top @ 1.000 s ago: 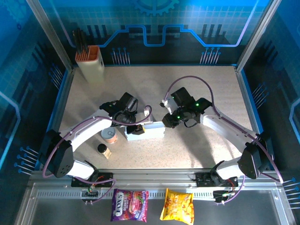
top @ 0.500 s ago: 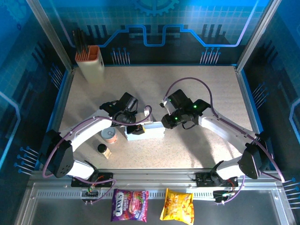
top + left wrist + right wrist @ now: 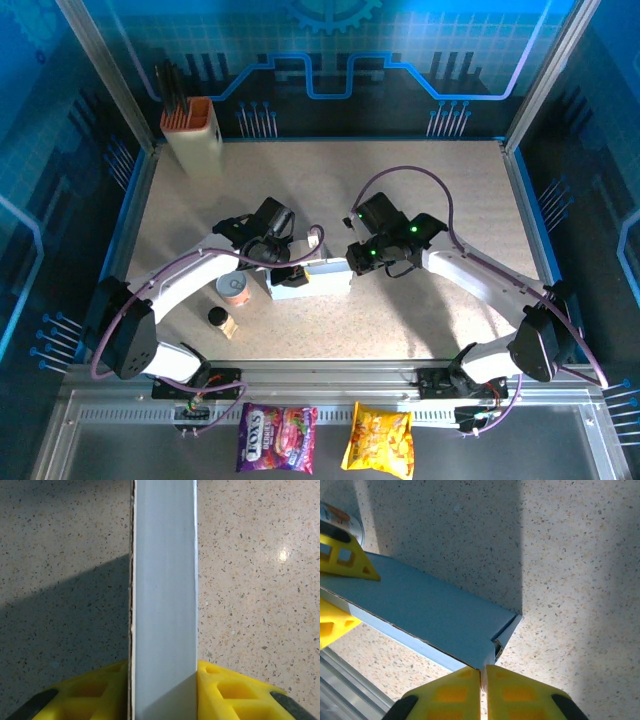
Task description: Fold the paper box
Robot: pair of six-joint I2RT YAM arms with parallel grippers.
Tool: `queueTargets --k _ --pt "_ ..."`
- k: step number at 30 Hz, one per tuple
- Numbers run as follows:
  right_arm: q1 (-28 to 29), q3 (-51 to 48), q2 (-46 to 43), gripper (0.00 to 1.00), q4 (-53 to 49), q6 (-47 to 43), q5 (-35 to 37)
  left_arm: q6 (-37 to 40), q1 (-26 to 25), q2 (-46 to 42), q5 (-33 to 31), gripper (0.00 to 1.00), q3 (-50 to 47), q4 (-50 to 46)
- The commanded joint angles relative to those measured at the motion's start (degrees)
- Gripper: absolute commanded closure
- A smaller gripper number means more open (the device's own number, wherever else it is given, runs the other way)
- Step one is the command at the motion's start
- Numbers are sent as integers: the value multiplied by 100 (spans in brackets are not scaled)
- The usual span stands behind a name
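1. Lying near the middle of the worktop (image 3: 430,200), the paper box (image 3: 310,281) is a shallow, long white shape with its long side running left to right in the top view.
2. The left gripper (image 3: 284,274) is at the box's left end. In the left wrist view its yellow jaws sit one on each side of the narrow white box, pressed against its walls and holding it.
3. The right gripper (image 3: 482,680) is at the box's right end. Its jaws are drawn together at the near corner, with a thin edge of cardboard pinched between them.
4. In the right wrist view that end of the box shows a small dark gap at the corner.
5. A round tin (image 3: 236,290) stands just left of the box, and a small dark-capped bottle (image 3: 219,320) is near it.
6. A cream holder (image 3: 193,137) stands at the far left corner, well apart from the box.
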Motion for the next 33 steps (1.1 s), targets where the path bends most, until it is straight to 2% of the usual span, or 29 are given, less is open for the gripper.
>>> queueTargets --k 1,6,13,15,22,33 --pt "144 79 -55 91 -28 467 131 52 -27 -78 -61 66 -94 -28" --pt "281 138 -9 93 -37 796 304 41 -27 -64 -53 66 -86 -27" --pt "443 89 -57 89 61 1227 622 44 -35 -61 -43 65 -81 -28" --pt "475 72 -53 90 86 1259 685 43 -36 -62 -37 65 -80 -28" --pt "556 -95 -68 100 192 1366 924 52 -40 -64 -35 65 -93 -28" --pt "911 -403 -211 98 173 1290 1577 102 -79 -93 -114 65 -132 -8"
